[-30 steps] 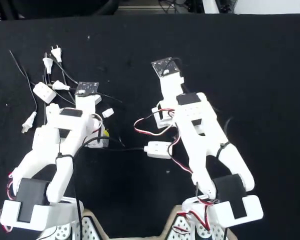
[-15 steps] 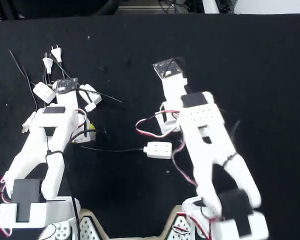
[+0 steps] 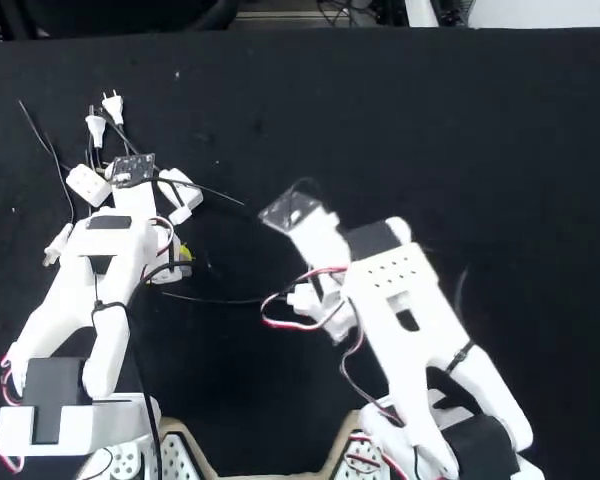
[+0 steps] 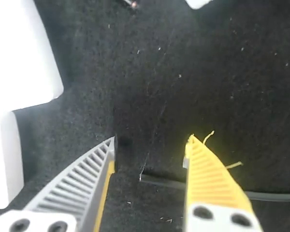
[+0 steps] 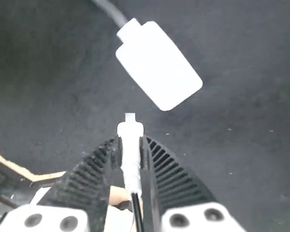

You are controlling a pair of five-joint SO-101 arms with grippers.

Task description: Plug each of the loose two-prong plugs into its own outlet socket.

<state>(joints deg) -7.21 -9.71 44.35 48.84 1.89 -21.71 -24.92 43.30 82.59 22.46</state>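
Observation:
My right gripper [image 5: 130, 142] is shut on a small white plug [image 5: 130, 159] whose tip points at a white outlet socket [image 5: 158, 71] lying a short way ahead on the black cloth. From above, that socket [image 3: 302, 297] peeks out beside the right arm [image 3: 390, 290]. My left gripper [image 4: 150, 154] is open just above the cloth, and a black cable [image 4: 208, 186] runs between its fingers. A white block [image 4: 19, 63] lies beside it. Loose two-prong plugs [image 3: 96, 126] and another socket [image 3: 87, 184] lie at the far left.
Thin black cables [image 3: 40, 140] trail across the cloth around the left arm [image 3: 100, 270]. One more plug [image 3: 58, 243] lies left of that arm. The table's near edge shows the arm bases [image 3: 70, 425].
The right arm swung left and back toward the socket in front of the bases and now hangs near it. The left arm shifted left early on, then kept still.

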